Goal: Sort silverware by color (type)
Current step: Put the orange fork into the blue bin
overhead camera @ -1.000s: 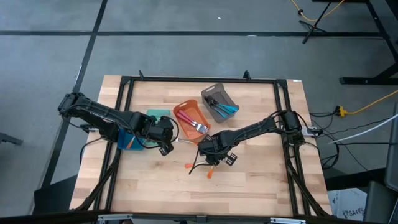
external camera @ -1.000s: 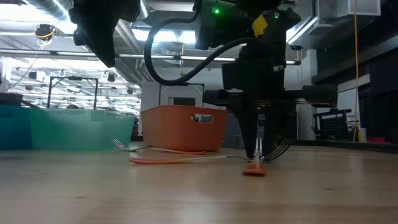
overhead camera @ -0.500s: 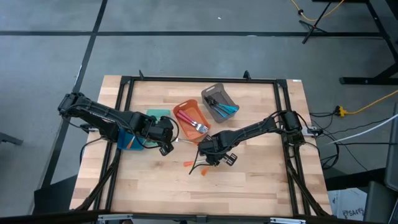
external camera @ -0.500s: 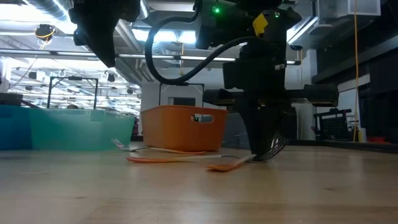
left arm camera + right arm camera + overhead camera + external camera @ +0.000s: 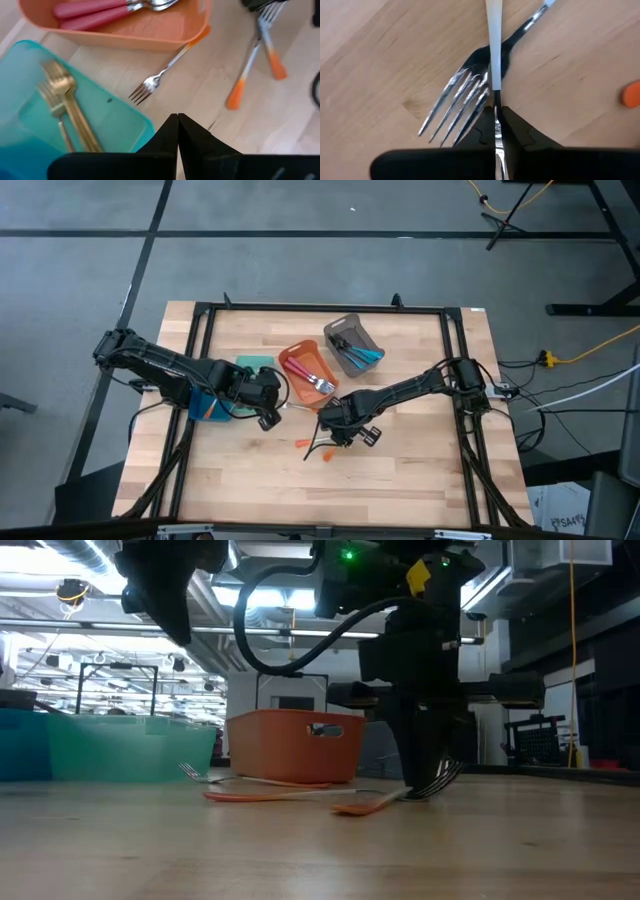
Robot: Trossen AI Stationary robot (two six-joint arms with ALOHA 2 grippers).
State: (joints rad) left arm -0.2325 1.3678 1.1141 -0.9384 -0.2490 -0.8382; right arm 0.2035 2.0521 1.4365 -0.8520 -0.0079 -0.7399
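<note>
My right gripper (image 5: 496, 112) pinches an orange-handled fork (image 5: 375, 803) on the worktop (image 5: 420, 480) near the orange bin (image 5: 296, 360); my left gripper (image 5: 178, 120) hangs closed, empty, beside that bin.

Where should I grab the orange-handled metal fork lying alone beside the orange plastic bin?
Pinch the fork at its bare metal neck, from straight above, jaws across it. It lies flat, and its handle end sits close by the orange bin.

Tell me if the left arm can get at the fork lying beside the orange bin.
Probably yes: the left gripper, shut and empty, hovers near that fork, which lies on bare wood by the orange bin. It must open first.
</note>
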